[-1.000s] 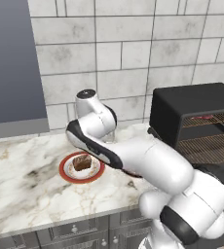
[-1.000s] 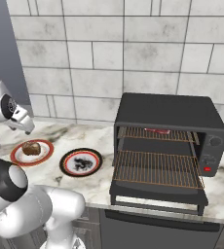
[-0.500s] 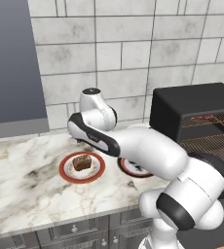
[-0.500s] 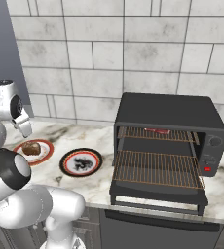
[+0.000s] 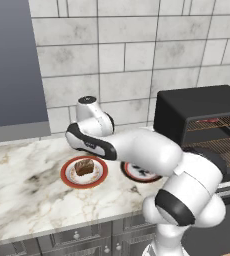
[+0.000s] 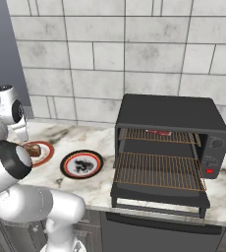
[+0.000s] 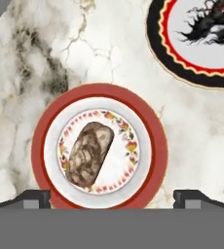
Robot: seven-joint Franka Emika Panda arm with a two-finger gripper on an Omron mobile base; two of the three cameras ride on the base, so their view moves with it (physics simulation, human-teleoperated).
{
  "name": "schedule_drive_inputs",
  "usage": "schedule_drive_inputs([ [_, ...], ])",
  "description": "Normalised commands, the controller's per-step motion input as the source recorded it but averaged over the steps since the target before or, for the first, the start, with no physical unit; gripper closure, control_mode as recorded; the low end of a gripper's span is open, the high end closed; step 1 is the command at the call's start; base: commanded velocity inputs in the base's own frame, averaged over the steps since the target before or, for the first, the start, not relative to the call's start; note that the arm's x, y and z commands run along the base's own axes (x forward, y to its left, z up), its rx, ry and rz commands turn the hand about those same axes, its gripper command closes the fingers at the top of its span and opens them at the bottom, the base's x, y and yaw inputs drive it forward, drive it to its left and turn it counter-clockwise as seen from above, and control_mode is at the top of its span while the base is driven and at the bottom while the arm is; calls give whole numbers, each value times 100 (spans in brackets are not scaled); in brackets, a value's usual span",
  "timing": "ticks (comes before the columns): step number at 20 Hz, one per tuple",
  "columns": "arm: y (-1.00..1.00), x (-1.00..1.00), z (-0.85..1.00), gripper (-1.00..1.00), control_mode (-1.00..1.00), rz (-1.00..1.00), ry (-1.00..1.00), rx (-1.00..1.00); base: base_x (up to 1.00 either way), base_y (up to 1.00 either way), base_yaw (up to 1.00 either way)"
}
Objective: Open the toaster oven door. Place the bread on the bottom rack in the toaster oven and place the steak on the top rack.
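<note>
My gripper (image 7: 113, 199) hangs open above the bread (image 7: 89, 153), a brown dark-crusted chunk lying on a red-rimmed plate (image 7: 40, 146). Its two fingertips (image 7: 33, 198) straddle the plate's near edge without touching anything. The bread (image 6: 34, 150) also shows from the right, just below my hand. The black toaster oven (image 6: 171, 110) stands at the right with its door (image 6: 159, 197) folded down flat. The red steak (image 6: 158, 132) lies at the back of the top rack (image 6: 134, 135). The bottom rack (image 6: 159, 170) is slid out and bare.
A black-rimmed plate (image 6: 81, 164) with a dark pattern sits between the red plate and the oven. The marble counter (image 5: 22, 185) runs to a tiled wall behind. My own arm crosses the counter in front of the black plate (image 5: 137, 172).
The hand has shifted slightly left and down toward the red plate and the arm's links have swung round. The jaws have stayed open; bread, steak and oven have not moved.
</note>
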Motion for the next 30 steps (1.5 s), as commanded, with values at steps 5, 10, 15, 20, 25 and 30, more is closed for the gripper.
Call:
schedule_drive_inputs([
  [5, 9, 24, -25, -100, -100, -18, 6, 2, 0, 0, 0],
  [10, 12, 19, -26, -100, -100, -12, 4, 5, 0, 0, 0],
  [15, 14, 10, -26, -100, -100, -9, 1, 1, 0, 0, 0],
  [20, 13, 1, -23, -100, -100, -11, 0, 0, 0, 0, 0],
  [25, 9, 6, -28, -100, -100, -10, 1, 0, 0, 0, 0],
  [30, 4, 5, -21, -100, -100, -9, 0, 0, 0, 0, 0],
])
